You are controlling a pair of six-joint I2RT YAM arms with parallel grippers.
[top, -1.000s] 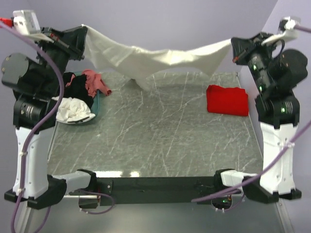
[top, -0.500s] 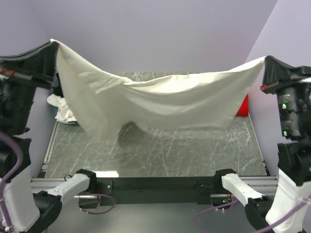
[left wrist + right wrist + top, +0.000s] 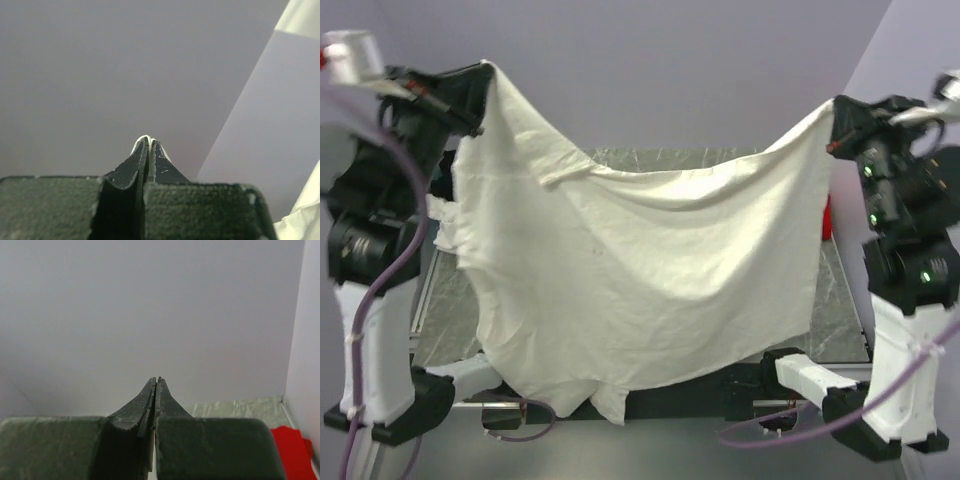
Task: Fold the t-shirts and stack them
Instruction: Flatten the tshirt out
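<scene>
Cream t-shirt [image 3: 640, 290] pinched in left pincer [image 3: 149, 144] and right pincer [image 3: 156, 382], red t-shirt [image 3: 291, 452] mostly hidden.

On my overhead feed the hanging cream t-shirt [image 3: 640, 290] covers most of the table [image 3: 842, 300] and all but a sliver of the red t-shirt [image 3: 827, 218], which the right wrist view also cuts off at its bottom corner

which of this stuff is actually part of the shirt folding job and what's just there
Part of the job: cream t-shirt, hanging spread between the left gripper and right gripper, both shut on its top corners; red t-shirt.
Just there: marbled table; purple cables; grey wall.
</scene>
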